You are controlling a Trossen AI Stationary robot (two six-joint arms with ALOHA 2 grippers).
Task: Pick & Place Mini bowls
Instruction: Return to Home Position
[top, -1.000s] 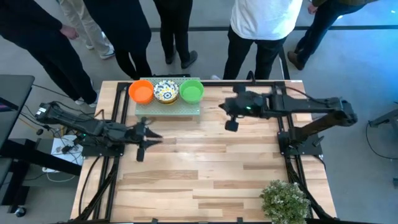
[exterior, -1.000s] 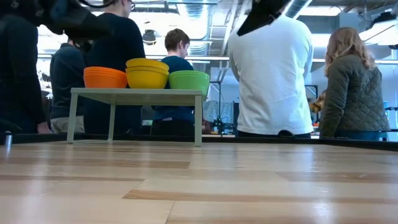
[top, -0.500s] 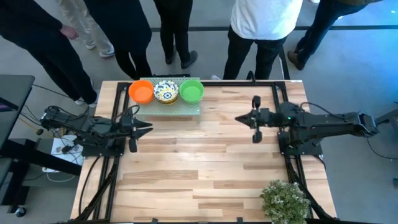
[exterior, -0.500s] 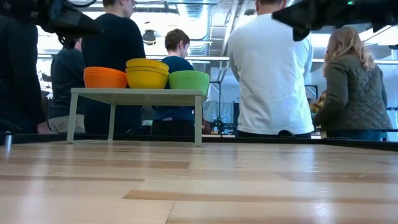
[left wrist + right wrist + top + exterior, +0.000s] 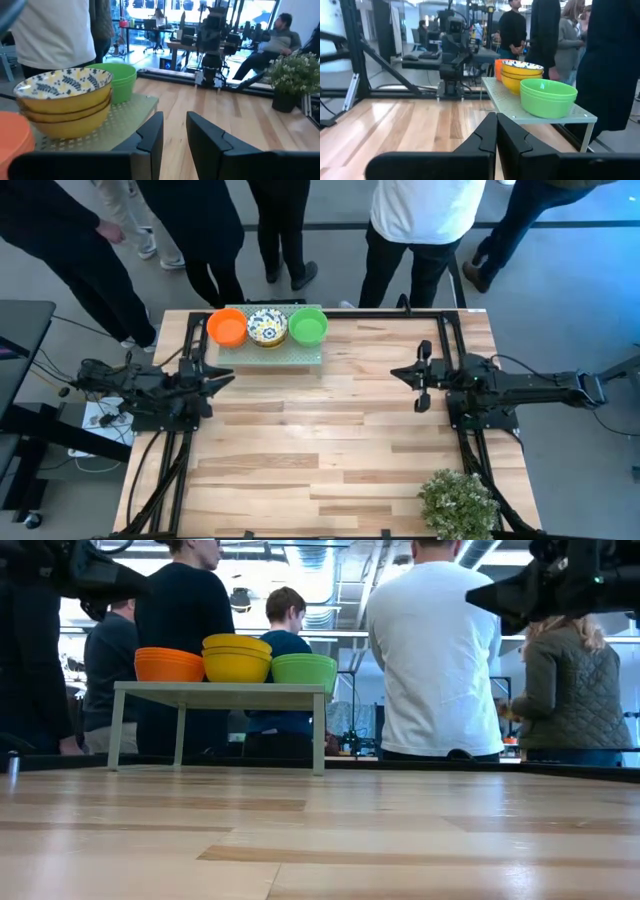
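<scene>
Looks basically done to us: the orange bowls (image 5: pixel 227 328), floral bowls (image 5: pixel 267 326) and green bowls (image 5: pixel 308 327) sit stacked on the little shelf (image 5: pixel 300 356) at the table's (image 5: pixel 330 450) far edge, though we can't count each stack. The left gripper (image 5: pixel 222 377) hangs at its own side, fingers a crack apart and empty. The right gripper (image 5: pixel 400 373) sits opposite, pinched closed on nothing.

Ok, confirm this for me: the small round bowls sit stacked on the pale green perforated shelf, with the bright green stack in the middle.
One thing is wrong: the middle stack is the floral-patterned bowls with yellow outsides; the bright green stack stands at one end, as the high view shows. The bowls do sit stacked on the pale green perforated shelf.
</scene>
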